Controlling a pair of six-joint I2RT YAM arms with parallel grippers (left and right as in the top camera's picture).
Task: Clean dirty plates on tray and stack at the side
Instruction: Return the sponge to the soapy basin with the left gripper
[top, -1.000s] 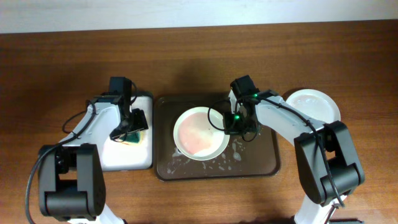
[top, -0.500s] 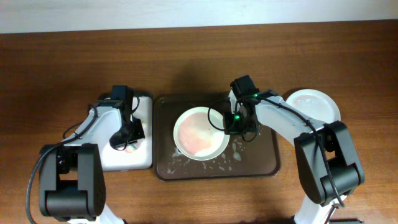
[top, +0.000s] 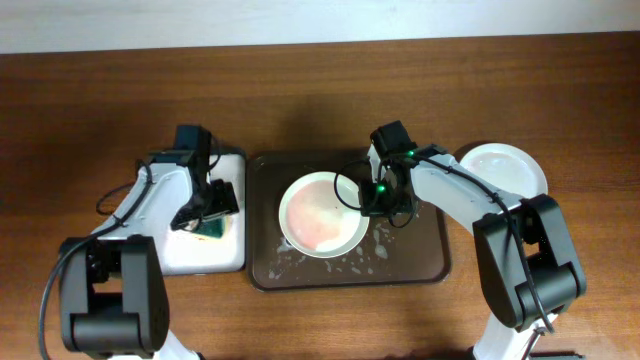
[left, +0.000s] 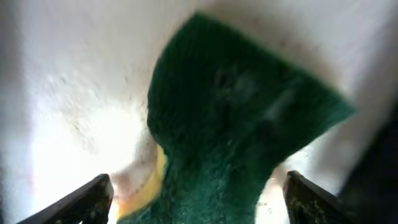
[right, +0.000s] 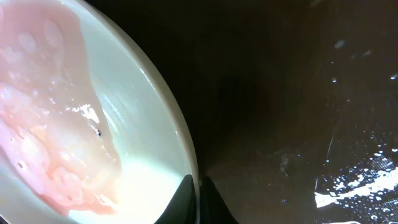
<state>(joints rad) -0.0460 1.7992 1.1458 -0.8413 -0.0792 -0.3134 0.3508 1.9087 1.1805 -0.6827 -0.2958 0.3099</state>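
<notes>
L pincer (left: 198, 202) was spread wide, fingertips (left: 87, 198) either side of the green sponge (left: 236, 118). The sponge sat between and just ahead of them on the small white tray (top: 195, 255), nothing gripped yet. R pincer (top: 378, 203) was clenched on the rim of the plate (top: 320, 215), which was pale w/ a pink sauce film and lay on the pincer's inboard side, on the brown tray (top: 425, 262) (wet splashes on the tray floor on the pincer's other side). Second plate (top: 505, 165) looked clean and sat off the tray, well outboard of the R pincer. My read of the step: grab sponge, then wipe. To do it well, drop L a touch so the pads bite the sponge body, not the top fuzz. Close centred, then lift clear of the white tray's wall before crossing over. R should keep a firm pinch so the plate doesn't skid under wiping load. Pose: L arm was bent over the white tray w/ wrist pitched steeply down. R arm reached in from its own side, elbow out, wrist down at the plate's edge.
</notes>
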